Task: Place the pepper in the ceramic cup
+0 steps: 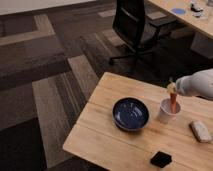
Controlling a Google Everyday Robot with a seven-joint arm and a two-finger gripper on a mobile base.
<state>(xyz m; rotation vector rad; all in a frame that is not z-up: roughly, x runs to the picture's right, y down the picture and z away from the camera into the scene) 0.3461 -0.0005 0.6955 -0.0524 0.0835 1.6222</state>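
An orange-red pepper (173, 101) stands upright with its tip inside the small white ceramic cup (165, 113) on the right part of the wooden table (105, 140). My gripper (172, 88) sits right above the cup at the pepper's top end, reaching in from the right on a pale arm (197, 83).
A wide dark blue bowl (130, 113) sits just left of the cup. A whitish block (201, 131) lies to the right, a small black object (161, 159) near the front edge. A black office chair (135, 27) stands behind the table, with another desk (187, 17) beyond.
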